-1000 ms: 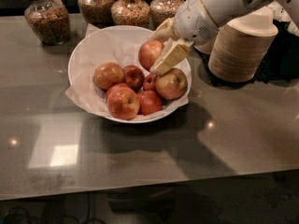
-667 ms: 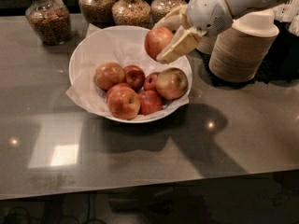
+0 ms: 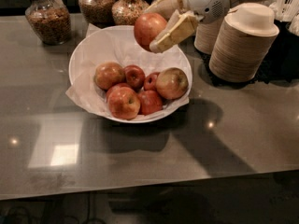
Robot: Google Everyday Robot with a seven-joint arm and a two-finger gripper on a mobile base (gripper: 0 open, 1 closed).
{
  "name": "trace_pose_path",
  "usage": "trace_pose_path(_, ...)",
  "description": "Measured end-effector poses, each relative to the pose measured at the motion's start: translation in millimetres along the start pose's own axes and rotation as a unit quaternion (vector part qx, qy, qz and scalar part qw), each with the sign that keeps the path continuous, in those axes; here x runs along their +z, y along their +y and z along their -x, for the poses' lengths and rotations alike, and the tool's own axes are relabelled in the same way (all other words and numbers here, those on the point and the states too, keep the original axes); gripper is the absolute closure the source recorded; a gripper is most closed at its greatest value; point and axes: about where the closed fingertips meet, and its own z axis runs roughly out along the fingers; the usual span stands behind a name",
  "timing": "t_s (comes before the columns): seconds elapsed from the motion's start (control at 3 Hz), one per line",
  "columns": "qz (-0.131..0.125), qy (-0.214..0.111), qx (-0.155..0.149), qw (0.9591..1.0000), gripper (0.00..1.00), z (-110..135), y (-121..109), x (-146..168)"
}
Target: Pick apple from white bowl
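My gripper point(image 3: 156, 26) is shut on the reddish-orange apple point(image 3: 148, 27) and holds it in the air above the far rim of the white bowl point(image 3: 84, 50). One cream finger point(image 3: 175, 31) lies across the apple's right side, the other reaches in from behind. The bowl is lined with crumpled white paper and holds several more apples: a yellow-green one point(image 3: 171, 82) at the right, a reddish one point(image 3: 108, 74) at the left, one at the front point(image 3: 124, 102) and smaller dark-red ones between them.
Four glass jars of grains stand at the back: point(image 3: 46, 17), point(image 3: 97, 4), point(image 3: 128, 6). Two stacks of tan paper bowls point(image 3: 243, 43) stand right of the bowl, close under my arm. The grey tabletop point(image 3: 233, 134) ends at a near edge.
My gripper has lifted the apple up out of the bowl, from among the other apples to above the far rim. The other apples have stayed in place.
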Motion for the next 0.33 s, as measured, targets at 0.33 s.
trace_pose_path(0.33,0.004,-0.009,-0.004,0.9999,1.0,6.2,-0.1,1.4)
